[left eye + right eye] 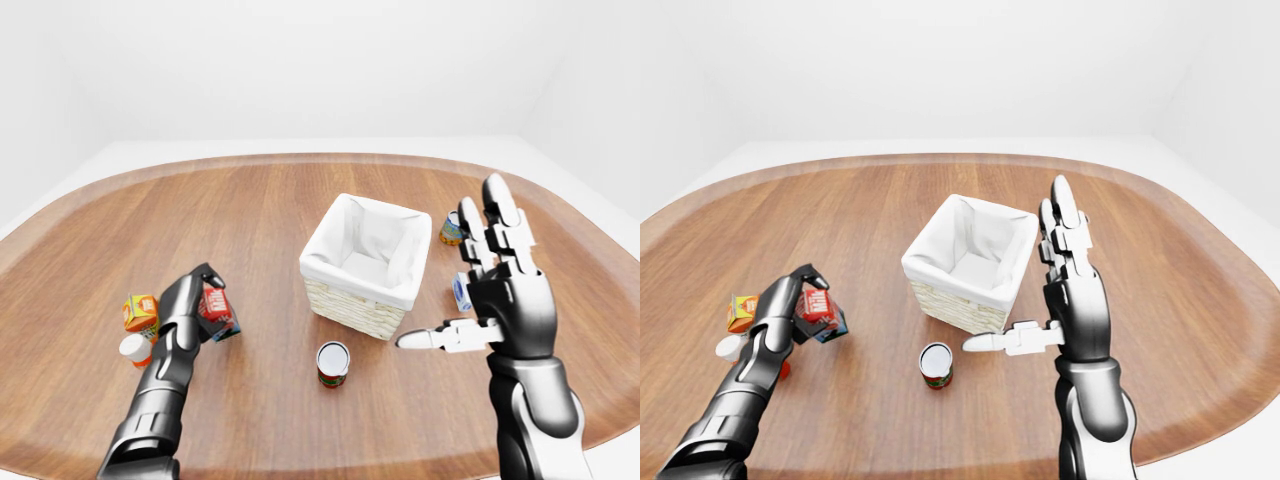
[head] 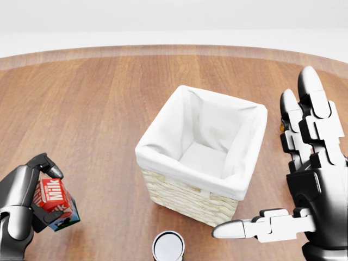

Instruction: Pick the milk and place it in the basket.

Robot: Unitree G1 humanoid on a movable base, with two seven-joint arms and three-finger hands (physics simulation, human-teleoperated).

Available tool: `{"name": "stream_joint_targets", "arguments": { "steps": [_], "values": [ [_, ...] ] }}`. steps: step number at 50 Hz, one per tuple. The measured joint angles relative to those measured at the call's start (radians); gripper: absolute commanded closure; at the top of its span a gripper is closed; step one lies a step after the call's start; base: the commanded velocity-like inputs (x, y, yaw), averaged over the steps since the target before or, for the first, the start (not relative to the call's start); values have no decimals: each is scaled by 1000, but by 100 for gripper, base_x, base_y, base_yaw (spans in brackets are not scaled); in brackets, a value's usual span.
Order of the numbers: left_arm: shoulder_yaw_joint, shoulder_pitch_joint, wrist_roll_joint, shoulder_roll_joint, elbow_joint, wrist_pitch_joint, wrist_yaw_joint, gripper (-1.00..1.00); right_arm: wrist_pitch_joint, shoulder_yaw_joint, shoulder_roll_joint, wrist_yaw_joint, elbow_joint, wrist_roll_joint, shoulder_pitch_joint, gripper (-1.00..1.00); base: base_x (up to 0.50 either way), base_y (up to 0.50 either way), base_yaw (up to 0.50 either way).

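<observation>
The left hand [image 2: 24, 204] is wrapping its dark fingers around the milk carton [image 2: 50, 196], a red carton with white "Milk" lettering, at the lower left of the head view. The carton is tilting, and its lower blue part is partly hidden behind the fingers; whether it is resting on the wooden table [image 1: 250, 210] or just above it cannot be told. The hand's own palm is covering the carton's far side, and the forearm is running off the bottom edge of the left-eye view.

The wicker basket [image 2: 185, 198], lined with white cloth, is standing near the middle of the table, well apart from the carton and to its right. Its interior is showing only white lining.

The right hand [image 1: 495, 290] is standing upright to the right of the basket with its fingers close together and straight, holding nothing, its thumb pointing left toward the basket. It is blocking part of two items behind it in the left-eye view: a small can [image 1: 451, 228] with a yellow and blue label near the basket's right corner, and a white and blue object [image 1: 461, 292] too hidden to name.

A tin can [image 1: 333, 363] with a red label is standing just below the basket. Left of the left arm, an orange carton [image 1: 140, 312] and a white-capped bottle [image 1: 135, 349] are sitting close together, the bottle's body partly hidden by the arm.
</observation>
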Motion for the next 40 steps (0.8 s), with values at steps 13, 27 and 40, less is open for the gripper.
{"name": "stream_joint_targets", "arguments": {
  "steps": [13, 27, 40],
  "values": [
    [22, -53, 12, 18, -143, 0, -80, 100, 0, 0, 0, 0, 2, -1, 0, -100, 0, 0, 0],
    [38, -107, 41, 33, -296, 0, -181, 100, 0, -1, 0, 0, 6, -3, -1, -100, 0, 0, 0],
    [45, -184, 55, 50, -389, 0, -266, 100, 0, -1, 0, 0, 6, -5, 0, -100, 0, 0, 0]
  ]
}}
